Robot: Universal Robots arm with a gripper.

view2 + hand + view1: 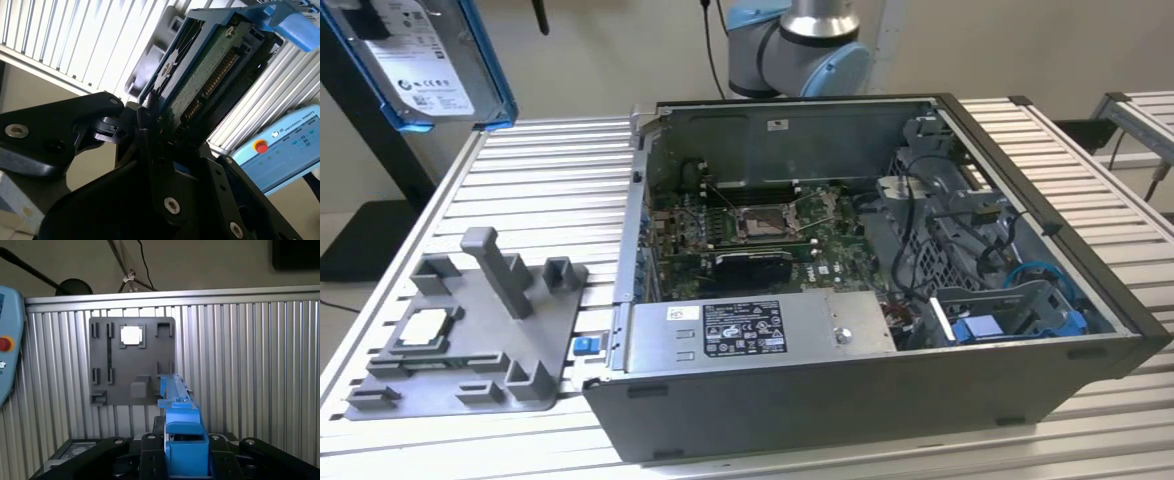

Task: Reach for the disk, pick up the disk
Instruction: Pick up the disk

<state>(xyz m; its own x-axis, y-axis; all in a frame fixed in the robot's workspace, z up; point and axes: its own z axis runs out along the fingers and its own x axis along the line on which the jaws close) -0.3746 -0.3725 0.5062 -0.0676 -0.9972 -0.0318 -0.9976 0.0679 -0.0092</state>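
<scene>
- A slatted aluminium table (520, 160) is seen in front of a plain beige wall, with the arm's blue-and-grey base (801, 50) mounted at its far edge.
- The end effector (157, 125) is closed on the disk (200, 75). In the second wrist view its black fingers (150, 135) are pressed against one end of the drive.
- From that grip the disk extends away from the end effector. Its green circuit board and connector row are shown, framed by the blue bracket.
- In the first wrist view the disk (180, 415) is seen edge-on, and its blue bracket rises from between the arms of the end effector (186, 462).
- In the exterior view the disk (420, 60) is held clear of the table, tilted, with its white label turned toward the camera.
- A grey fixture plate (131, 362) lies on the table beneath the end effector, well apart from the held disk.
- A small square processor chip (132, 335) is seated in one recess of that plate.
- An open computer case (854, 400) is placed on the table beside the plate, and its motherboard and cabling are exposed.
- A pale blue teach pendant (280, 145) with a red button is seen off to one side of the end effector.
</scene>
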